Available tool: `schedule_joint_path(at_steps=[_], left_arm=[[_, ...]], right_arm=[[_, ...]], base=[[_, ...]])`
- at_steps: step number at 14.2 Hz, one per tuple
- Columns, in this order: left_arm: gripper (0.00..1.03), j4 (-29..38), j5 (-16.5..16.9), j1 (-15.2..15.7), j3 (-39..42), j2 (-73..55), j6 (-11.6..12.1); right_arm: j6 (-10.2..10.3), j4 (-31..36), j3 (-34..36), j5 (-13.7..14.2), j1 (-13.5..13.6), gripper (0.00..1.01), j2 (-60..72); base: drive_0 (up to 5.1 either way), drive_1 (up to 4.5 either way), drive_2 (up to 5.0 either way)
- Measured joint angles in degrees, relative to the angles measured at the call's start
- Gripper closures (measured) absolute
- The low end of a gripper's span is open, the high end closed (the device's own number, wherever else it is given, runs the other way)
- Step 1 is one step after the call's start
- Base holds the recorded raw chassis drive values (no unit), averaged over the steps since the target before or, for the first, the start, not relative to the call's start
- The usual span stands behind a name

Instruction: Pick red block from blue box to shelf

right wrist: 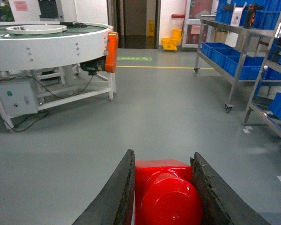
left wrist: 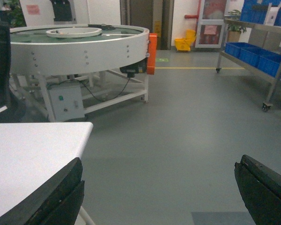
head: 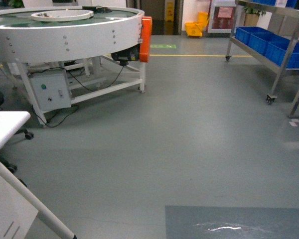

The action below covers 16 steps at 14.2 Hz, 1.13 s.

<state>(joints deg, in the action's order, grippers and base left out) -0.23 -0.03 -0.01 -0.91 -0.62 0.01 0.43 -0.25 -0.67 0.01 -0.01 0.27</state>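
Note:
The red block (right wrist: pixel 166 197), glossy with its round stud facing the camera, sits clamped between the two dark fingers of my right gripper (right wrist: pixel 162 157), held above the grey floor. My left gripper (left wrist: pixel 160 164) is open, its fingers wide apart with nothing between them, next to the corner of a white table (left wrist: pixel 33 154). The shelf (right wrist: pixel 237 70), a steel rack on casters, stands ahead on the right, also in the head view (head: pixel 290 55). The blue box is out of view. Neither gripper shows in the head view.
A large round white conveyor machine (head: pixel 65 30) with an orange end cover stands ahead on the left. Dark blue crates (head: pixel 269 42) fill the shelf's lower tier. A white table (head: pixel 5 124) is at my near left. A yellow mop bucket (head: pixel 195 27) stands far back.

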Motion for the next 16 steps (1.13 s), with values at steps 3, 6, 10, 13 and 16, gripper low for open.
schedule_joint_path(at_steps=[3,6,10,13,16], left_arm=[[0.05,0.00,0.02,0.00,0.00,0.00,0.00],[0.05,0.07,0.00,-0.09,0.00,0.00,0.00],[0.05,0.00,0.04,-0.09,0.00,0.00,0.00],[0.05,0.02,0.00,-0.09,0.00,0.00,0.00],[0.05,0.02,0.02,-0.09,0.00,0.00,0.00]], right_arm=[[0.00,-0.02,0.00,0.00,0.00,0.75,0.00],[0.00,0.13,0.00,0.02,0.00,0.75,0.00],[0.00,-0.04,0.00,0.02,0.00,0.75,0.00],[0.00,0.02,0.00,0.02,0.00,0.75,0.00],[0.00,-0.02,0.00,0.00,0.00,0.75,0.00]], base=[[-1.2,-1.17,-1.2],[0.0,2.58,-2.6],[0.0,4.17,-4.1],[0.1,4.19,-4.1],[-0.1,4.07,-4.2]])
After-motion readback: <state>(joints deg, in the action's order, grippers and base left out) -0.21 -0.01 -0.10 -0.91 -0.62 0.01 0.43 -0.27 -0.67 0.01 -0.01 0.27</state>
